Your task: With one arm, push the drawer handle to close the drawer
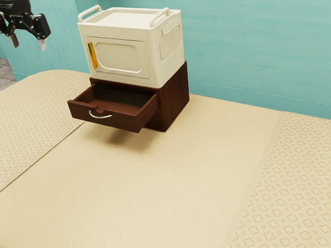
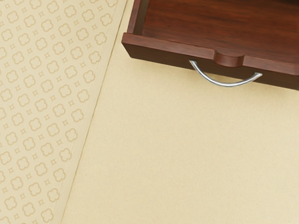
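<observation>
Hand (image 1: 28, 42) at upper left of the exterior view, fingers apart. Open room between hand and drawer (image 1: 121, 119). Drawer left of centre in the upper half, pulled out of the cabinet (image 1: 177, 98), front edge raised above the surface (image 1: 155, 186). Curved metal handle (image 2: 228, 86) on the drawer's front face. Wall (image 1: 248, 51) behind the cabinet. Count: one hand, one drawer, one drawer handle, one cabinet, one white box (image 1: 156, 54) atop the cabinet, two rails (image 1: 89, 10) atop the box.
</observation>
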You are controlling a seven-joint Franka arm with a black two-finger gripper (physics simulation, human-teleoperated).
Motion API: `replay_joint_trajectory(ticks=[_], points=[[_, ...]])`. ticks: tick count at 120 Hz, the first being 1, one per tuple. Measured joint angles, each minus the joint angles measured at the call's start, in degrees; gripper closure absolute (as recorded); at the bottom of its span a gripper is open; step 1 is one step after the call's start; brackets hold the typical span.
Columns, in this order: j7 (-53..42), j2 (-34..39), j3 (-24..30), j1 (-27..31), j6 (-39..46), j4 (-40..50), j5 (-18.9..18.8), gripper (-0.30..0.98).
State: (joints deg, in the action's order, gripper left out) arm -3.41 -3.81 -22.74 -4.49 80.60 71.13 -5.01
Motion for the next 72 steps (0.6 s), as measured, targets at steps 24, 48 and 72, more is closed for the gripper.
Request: replay_joint_trajectory(ticks=[24,48,72], points=[[0.42,7.44,1.98,-0.01,-1.45,-13.78,-0.05,0.02],[1.79,16.26,2.95,-3.35,0.03,15.95,0.97,0.02],[5.37,32.27,9.25,3.1,15.23,64.56,1.6,0.02]])
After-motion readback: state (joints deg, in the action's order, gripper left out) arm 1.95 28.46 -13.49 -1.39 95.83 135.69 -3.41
